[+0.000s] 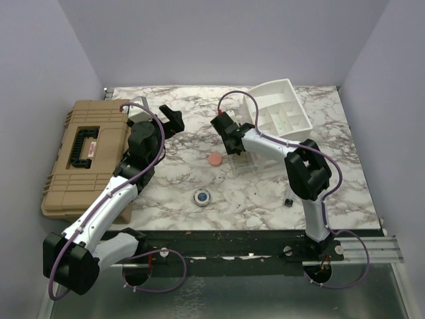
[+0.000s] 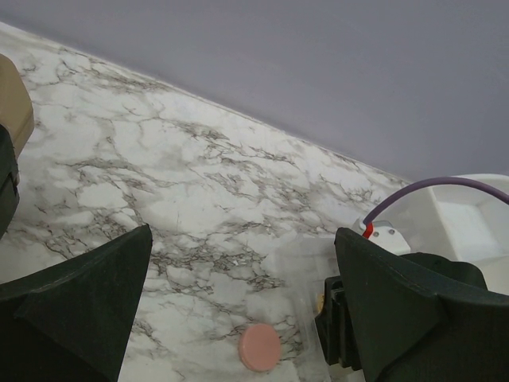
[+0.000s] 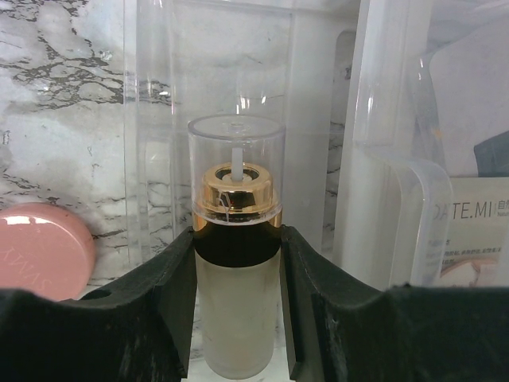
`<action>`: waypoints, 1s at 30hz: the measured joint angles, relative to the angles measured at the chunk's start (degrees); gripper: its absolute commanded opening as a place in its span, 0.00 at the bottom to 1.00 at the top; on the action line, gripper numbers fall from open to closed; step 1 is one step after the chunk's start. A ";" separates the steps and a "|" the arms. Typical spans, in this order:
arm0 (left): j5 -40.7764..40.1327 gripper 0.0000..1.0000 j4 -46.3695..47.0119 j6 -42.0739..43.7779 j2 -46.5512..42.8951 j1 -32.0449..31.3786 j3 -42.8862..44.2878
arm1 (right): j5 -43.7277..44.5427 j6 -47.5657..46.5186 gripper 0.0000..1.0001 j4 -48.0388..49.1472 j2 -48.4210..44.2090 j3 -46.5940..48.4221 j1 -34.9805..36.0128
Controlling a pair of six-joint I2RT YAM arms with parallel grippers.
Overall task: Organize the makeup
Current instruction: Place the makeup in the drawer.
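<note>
Makeup lies scattered across a marble table [image 1: 166, 199], and each place here is given from the pink round puff [image 1: 214, 160], which rests flat near the middle of the table. Far to the left of the puff, a big tan hard case [image 1: 86, 156] sits shut at the table's edge. Left of the puff and farther back, the left gripper [image 1: 176, 118] hangs above bare marble with its fingers wide apart and nothing between them; its wrist camera looks down past them at the puff. Nearer to the arm bases than the puff and slightly left of it, well apart from it, lies the round blue compact [image 1: 201, 197]. Just behind the puff and a little to its right, the right gripper [image 1: 224, 133] has its fingers clamped on a small bottle [image 3: 237, 302] (frosted body, black band, gold collar, clear cap), which stands upright in the grip. Behind the bottle are the walls of a clear plastic holder [image 3: 159, 119]. Right of the puff, seen through clear plastic in the right wrist view, is a cream sachet [image 3: 473, 239] with printed lettering. Farther right and back stands the white compartmented organizer [image 1: 279, 113], tipped at an angle. Right of the puff and toward the near edge, a tiny dark vial [image 1: 289, 201] sits alone on the marble.
</note>
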 measured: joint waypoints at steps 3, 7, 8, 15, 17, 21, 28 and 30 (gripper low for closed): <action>0.00 0.99 0.00 0.00 -0.02 0.00 0.00 | -0.59 0.00 0.43 0.00 0.07 0.00 -0.28; 0.00 0.99 0.00 0.02 0.00 0.00 0.00 | -0.85 -0.07 0.43 -0.02 0.26 0.00 -0.50; 0.00 0.99 -0.02 0.02 0.00 0.00 0.00 | -0.96 -0.11 0.43 -0.02 0.28 0.00 -0.55; 0.00 0.99 0.00 0.00 0.00 0.00 0.00 | -1.88 -0.79 0.47 -0.02 0.37 0.00 -0.98; 0.00 0.99 0.00 0.00 -0.02 0.00 0.00 | -1.88 -0.90 0.49 -0.09 0.48 0.17 -1.01; 0.00 0.99 0.00 0.00 0.00 0.04 0.00 | -1.86 -0.92 0.49 -0.24 0.57 0.52 -1.03; 0.02 0.99 0.04 -0.22 0.22 0.07 0.00 | -1.90 -1.42 0.54 -0.83 0.55 1.62 -1.01; 0.07 0.99 0.02 -0.31 0.31 0.07 0.00 | -2.03 -1.77 0.56 -1.01 0.55 2.19 -1.01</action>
